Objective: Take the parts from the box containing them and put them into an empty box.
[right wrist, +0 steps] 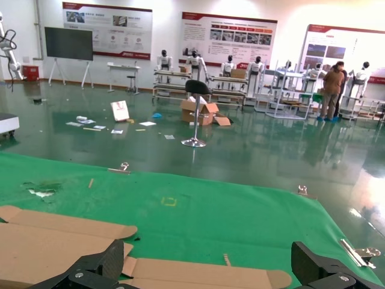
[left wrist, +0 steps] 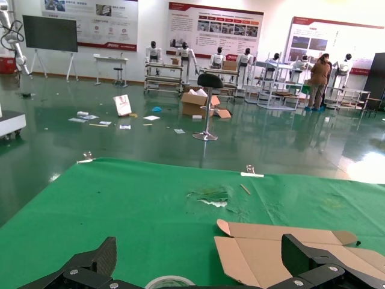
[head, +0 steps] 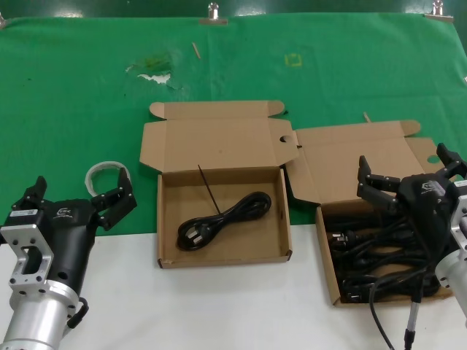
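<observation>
The box containing the parts (head: 326,251) sits askew at the right, holding a dark tangle of black power cords (head: 372,251). My right gripper (head: 403,162) hovers over it, open, with nothing between its fingers. Its raised lid (right wrist: 210,276) shows just ahead of that gripper (right wrist: 210,253) in the right wrist view. The empty box (head: 219,259) stands squarely in the middle with one looped cord (head: 222,215) on its tan floor. My left gripper (head: 80,184) is open at the left, beside that box; in the left wrist view it (left wrist: 201,247) holds nothing.
A pale ring of tape (head: 102,171) (left wrist: 171,282) lies on the green cloth (head: 73,95) right by the left gripper. My right arm's own cable hangs in front of the right box. Both lids lean back.
</observation>
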`<state>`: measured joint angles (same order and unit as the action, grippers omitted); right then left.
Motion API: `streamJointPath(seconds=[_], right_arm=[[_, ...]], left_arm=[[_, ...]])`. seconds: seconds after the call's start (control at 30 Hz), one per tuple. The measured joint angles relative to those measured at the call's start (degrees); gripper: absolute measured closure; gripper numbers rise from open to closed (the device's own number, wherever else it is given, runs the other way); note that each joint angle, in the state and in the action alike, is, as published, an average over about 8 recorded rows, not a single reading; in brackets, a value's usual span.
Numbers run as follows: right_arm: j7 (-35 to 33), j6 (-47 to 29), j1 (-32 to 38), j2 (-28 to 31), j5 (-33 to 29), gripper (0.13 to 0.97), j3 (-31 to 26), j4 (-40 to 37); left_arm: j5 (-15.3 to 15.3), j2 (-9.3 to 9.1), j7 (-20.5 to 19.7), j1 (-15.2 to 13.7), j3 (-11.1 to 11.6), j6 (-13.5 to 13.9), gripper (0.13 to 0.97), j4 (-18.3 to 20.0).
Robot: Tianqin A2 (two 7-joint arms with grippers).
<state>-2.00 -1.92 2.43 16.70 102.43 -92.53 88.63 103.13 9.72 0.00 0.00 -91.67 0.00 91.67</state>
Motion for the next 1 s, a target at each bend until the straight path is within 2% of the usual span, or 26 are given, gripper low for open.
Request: streamJointPath(seconds=[1.0], right_arm=[[0.0,0.0,0.0,0.0,0.0,0.129,0.0,0.0]], left_arm=[[0.0,0.00,0.0,0.0,0.0,0.0,0.132,0.0]])
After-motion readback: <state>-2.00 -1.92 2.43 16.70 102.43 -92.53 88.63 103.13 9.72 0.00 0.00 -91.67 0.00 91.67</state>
